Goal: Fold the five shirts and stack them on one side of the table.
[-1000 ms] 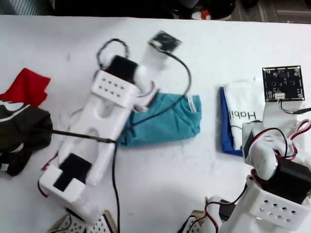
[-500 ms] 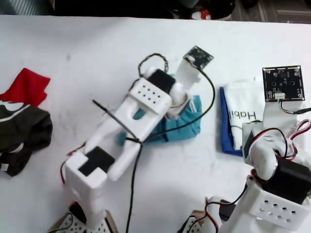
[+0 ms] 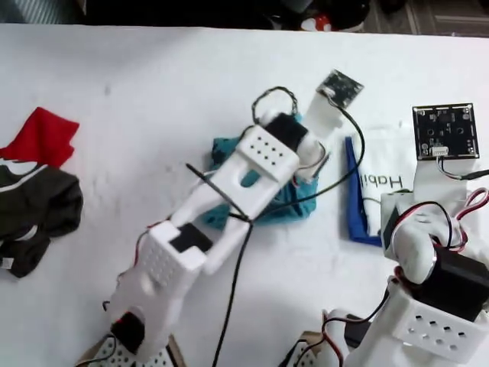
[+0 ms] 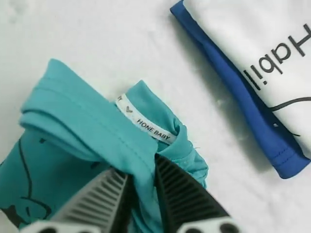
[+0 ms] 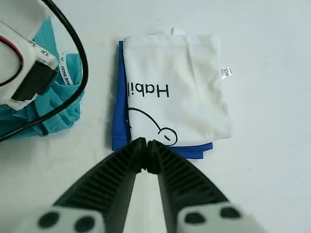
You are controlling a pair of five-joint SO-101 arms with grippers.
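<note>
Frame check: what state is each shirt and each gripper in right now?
teal shirt: folded, bunched at the pinched end
left gripper: shut on the teal shirt
white shirt: folded, on the blue shirt
blue shirt: folded, under the white shirt
red shirt: loose, not folded
black shirt: crumpled, not folded
right gripper: shut, empty

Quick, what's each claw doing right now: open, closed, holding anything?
Left claw: closed on the teal shirt.
Right claw: closed, holding nothing.
</note>
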